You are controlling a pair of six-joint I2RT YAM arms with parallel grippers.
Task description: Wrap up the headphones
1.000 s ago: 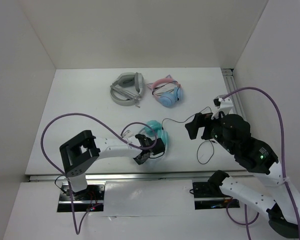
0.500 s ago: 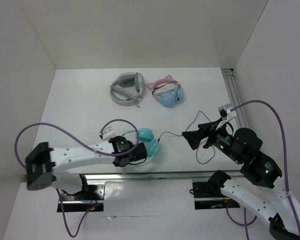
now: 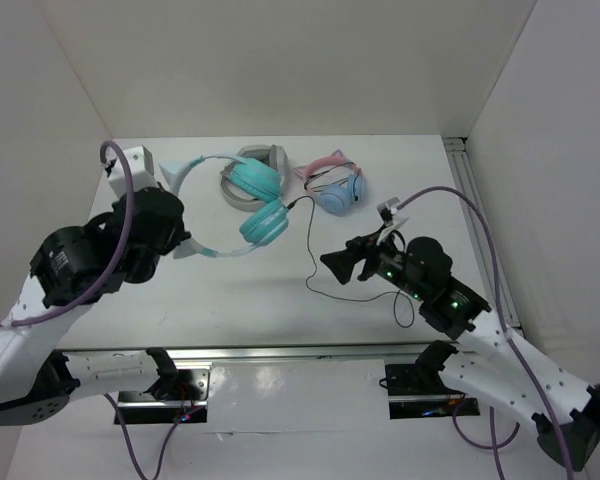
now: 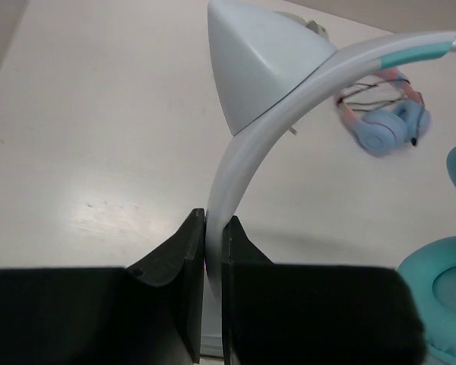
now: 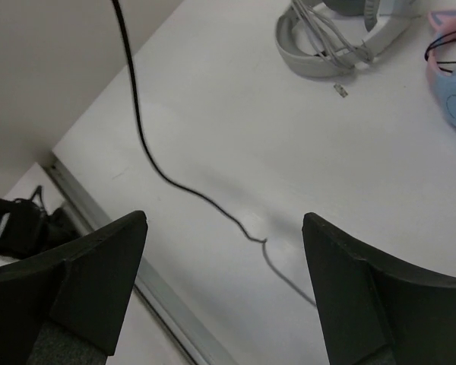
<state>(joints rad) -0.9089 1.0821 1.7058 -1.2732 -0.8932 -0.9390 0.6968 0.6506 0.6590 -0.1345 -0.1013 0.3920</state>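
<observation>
The teal headphones [image 3: 263, 221] hang lifted above the table's middle left, with both ear cups and both cat ears showing. My left gripper [image 3: 180, 238] is shut on their pale headband [image 4: 243, 152], just below a cat ear [image 4: 258, 61]; a teal ear cup [image 4: 441, 304] hangs at the right. The thin black cable [image 3: 310, 250] drops from a cup to the table and trails right. My right gripper [image 3: 332, 262] is open and empty, just right of the cable. In the right wrist view the cable [image 5: 140, 129] hangs in the air between and beyond the wide-open fingers [image 5: 224, 228].
Grey headphones [image 3: 272, 158] lie at the back, partly behind the lifted teal ones, and show in the right wrist view [image 5: 319, 53]. Pink-banded light-blue headphones [image 3: 335, 187] lie beside them [image 4: 380, 125]. A metal rail [image 3: 470, 190] runs along the right side; the front edge rail [image 5: 99, 220] is near.
My left arm has swung up and back-left, lifting the teal headphones off the table's front. The cable now hangs from them. My right gripper has moved left toward the cable.
</observation>
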